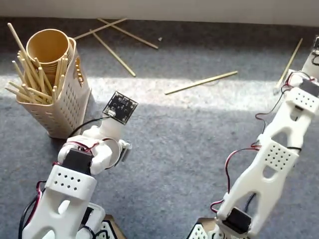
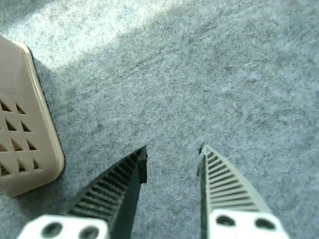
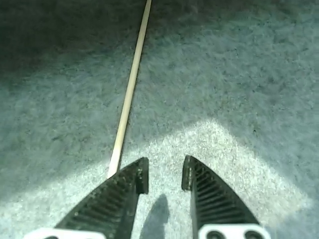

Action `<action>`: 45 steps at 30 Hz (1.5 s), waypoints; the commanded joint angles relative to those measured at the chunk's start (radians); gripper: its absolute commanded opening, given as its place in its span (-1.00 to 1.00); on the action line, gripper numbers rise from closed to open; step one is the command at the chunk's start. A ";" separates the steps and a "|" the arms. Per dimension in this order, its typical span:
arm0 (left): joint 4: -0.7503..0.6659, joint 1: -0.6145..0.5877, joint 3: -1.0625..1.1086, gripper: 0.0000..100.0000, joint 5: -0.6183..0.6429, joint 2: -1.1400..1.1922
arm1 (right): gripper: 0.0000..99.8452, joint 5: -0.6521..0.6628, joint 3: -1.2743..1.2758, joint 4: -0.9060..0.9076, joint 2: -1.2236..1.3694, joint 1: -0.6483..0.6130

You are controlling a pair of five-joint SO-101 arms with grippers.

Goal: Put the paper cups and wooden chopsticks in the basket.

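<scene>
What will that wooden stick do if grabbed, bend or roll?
The chopstick looks thin and straight, so probably stiff and light. Fuzzy carpet should stop it rolling far. Being so slim, it might slip from the right pincer.

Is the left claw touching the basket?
Apart. The left wrist view shows a strip of bare carpet between the basket and the open left gripper.

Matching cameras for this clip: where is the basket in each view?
High view: basket at upper left.
Left wrist view: its perforated wall beside the open left gripper.
Right wrist view: a loose chopstick instead, by the right gripper.
Shared landmark: the sunlit carpet band.
</scene>
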 commanded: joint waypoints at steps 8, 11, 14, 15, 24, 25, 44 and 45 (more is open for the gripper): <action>-0.012 0.013 -0.004 -0.61 -0.009 0.001 | -0.74 -0.071 -0.412 -0.150 0.369 -0.061; -0.012 0.013 -0.004 -0.61 -0.009 0.001 | -0.74 -0.161 -0.438 -0.150 0.360 -0.048; -0.012 0.013 -0.004 -0.61 -0.009 0.001 | -0.74 -0.204 -0.438 -0.139 0.337 -0.033; -0.012 0.013 -0.004 -0.61 -0.009 0.001 | -0.74 -0.212 -0.438 -0.122 0.328 -0.028; -0.017 0.013 -0.004 -0.61 -0.009 0.001 | -0.74 -0.285 -0.438 0.042 0.170 -0.048; -0.017 0.013 -0.004 -0.61 -0.009 0.001 | -0.74 -0.293 -0.437 0.051 0.162 -0.061; -0.012 0.005 0.031 -0.61 -0.009 0.001 | -0.53 -0.272 -0.410 -0.008 0.291 -0.145; -0.014 0.005 0.041 -0.61 -0.009 0.001 | -0.53 -0.247 -0.407 -0.021 0.302 -0.143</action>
